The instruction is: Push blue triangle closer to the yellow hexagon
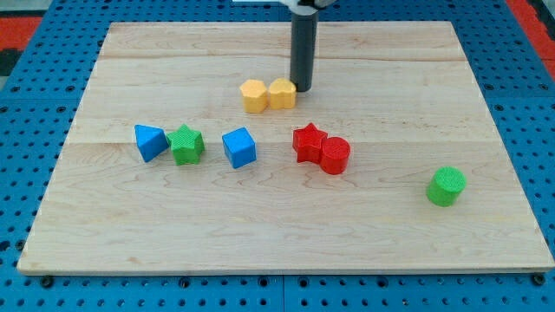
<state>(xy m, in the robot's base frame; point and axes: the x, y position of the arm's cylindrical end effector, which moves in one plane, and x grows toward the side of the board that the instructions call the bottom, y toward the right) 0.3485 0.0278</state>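
Note:
The blue triangle (149, 141) lies at the view's left, touching a green star (186, 145) on its right. The yellow hexagon (253, 95) sits near the top middle, touching a second yellow block (282, 93) on its right. My tip (302, 87) stands just right of that second yellow block, touching or nearly touching it, far from the blue triangle.
A blue cube (239, 147) lies in the middle. A red star (309, 142) and a red cylinder (335, 155) touch each other to its right. A green cylinder (446, 186) sits at the right. The wooden board (277, 243) rests on a blue pegboard.

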